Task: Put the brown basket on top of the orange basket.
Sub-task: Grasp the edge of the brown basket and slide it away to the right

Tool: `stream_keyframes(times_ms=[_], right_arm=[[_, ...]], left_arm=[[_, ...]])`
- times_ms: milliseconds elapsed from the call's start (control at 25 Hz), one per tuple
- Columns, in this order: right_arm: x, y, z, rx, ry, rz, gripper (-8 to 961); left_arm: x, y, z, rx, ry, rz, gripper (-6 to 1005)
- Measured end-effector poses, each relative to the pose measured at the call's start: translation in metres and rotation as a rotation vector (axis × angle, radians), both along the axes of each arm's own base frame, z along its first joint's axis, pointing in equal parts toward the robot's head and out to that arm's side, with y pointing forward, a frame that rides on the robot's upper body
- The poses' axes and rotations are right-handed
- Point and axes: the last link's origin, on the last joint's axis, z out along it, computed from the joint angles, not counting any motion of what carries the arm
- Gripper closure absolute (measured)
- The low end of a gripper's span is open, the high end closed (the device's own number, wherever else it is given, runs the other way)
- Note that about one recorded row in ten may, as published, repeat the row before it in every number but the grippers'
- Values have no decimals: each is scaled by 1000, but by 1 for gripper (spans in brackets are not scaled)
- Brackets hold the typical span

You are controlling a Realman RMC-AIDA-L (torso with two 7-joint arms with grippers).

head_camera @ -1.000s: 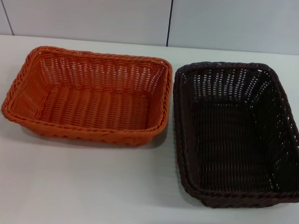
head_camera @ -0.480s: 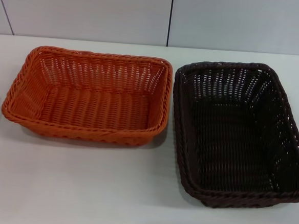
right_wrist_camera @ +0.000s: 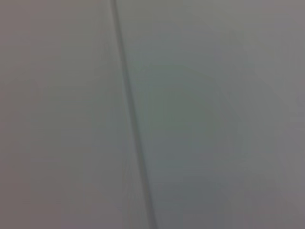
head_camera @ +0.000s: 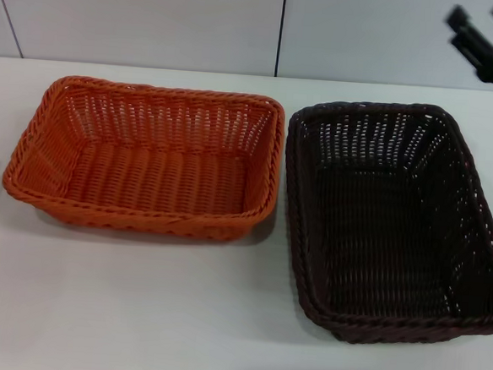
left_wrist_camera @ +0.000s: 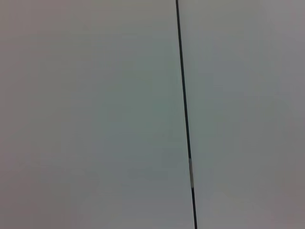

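Brown basket (head_camera: pixel 394 221): rectangular, very dark brown woven wicker-style, braided rim, sloped open-weave sides. Stands upright and empty on the white table (head_camera: pixel 137 304), long side running away from the robot.

Orange basket (head_camera: pixel 147 157): rectangular, bright orange, same weave and build. Just beside the brown basket on its left, rims nearly touching at the far corner, also upright and empty.

Right tool (head_camera: pixel 485 37): dark, raised in the air beyond the brown basket's far right corner, not touching it. Two prongs show with a gap between them, so it reads as spread.

Left tool: not in view; whether spread or pressed together cannot be told.

Step in hand, as judged: approach for the grasp; stacking not yet begun. Advice: bring the right tool down over the braided rim of the brown basket, pinch the rim firmly, lift level and clear of the orange rim, then align the two outlines before lowering.

Views: only the head view shows baskets and tool. Both wrist views show only a plain pale wall panel (left_wrist_camera: pixel 95 114) with a dark seam.
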Motion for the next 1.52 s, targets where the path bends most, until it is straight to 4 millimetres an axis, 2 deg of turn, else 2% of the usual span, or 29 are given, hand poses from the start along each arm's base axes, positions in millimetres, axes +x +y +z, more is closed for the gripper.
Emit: stream_keyframes(times_ms=[120, 360, 440, 600, 1040, 1520], right_arm=[[-19, 18, -5, -112, -48, 41, 141], [-28, 31, -6, -168, -79, 39, 140], [-26, 39, -5, -242, -89, -4, 140], [-27, 41, -4, -266, -120, -29, 139], [-47, 44, 23, -475, -219, -141, 140], [-38, 33, 29, -393, -116, -89, 139]], left_arm=[[0, 1, 0, -1, -2, 4, 226], [-2, 5, -3, -19, -9, 27, 227], [-3, 7, -4, -26, -13, 39, 227], [-3, 11, -5, -32, -18, 52, 227], [-2, 23, -4, -36, -23, 67, 227], [-3, 24, -6, -47, -24, 78, 227]])
